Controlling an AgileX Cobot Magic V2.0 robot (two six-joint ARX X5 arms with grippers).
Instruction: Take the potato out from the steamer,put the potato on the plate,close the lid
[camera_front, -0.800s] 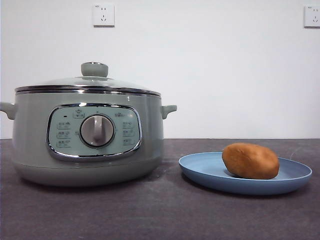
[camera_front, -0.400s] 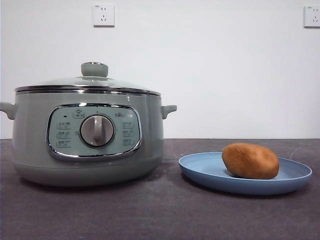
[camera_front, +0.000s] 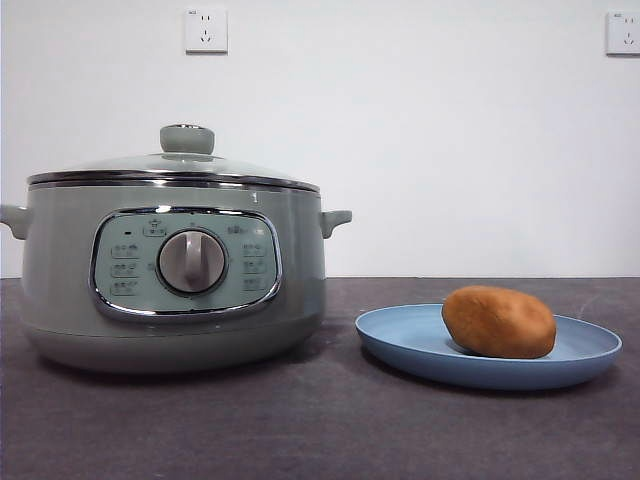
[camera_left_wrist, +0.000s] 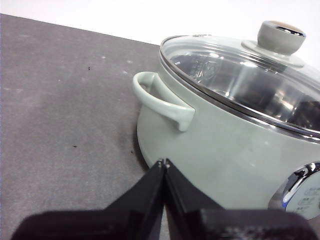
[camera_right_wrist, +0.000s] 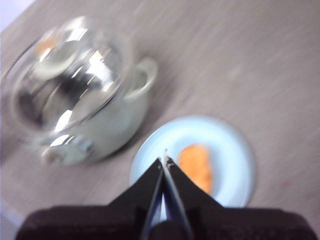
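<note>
The sage-green steamer stands at the left with its glass lid seated on it. The brown-orange potato lies on the light-blue plate at the right. Neither arm shows in the front view. My left gripper is shut and empty, low beside the steamer's side handle, with the lid in view. My right gripper is shut and empty, high above the plate; its view is blurred and shows the potato and the steamer.
The dark grey tabletop runs in front of the steamer and the plate. A white wall with two sockets stands behind. Open tabletop lies beside the steamer's handle.
Nothing has moved on the table; the front picture has only shifted a hair to the left.
</note>
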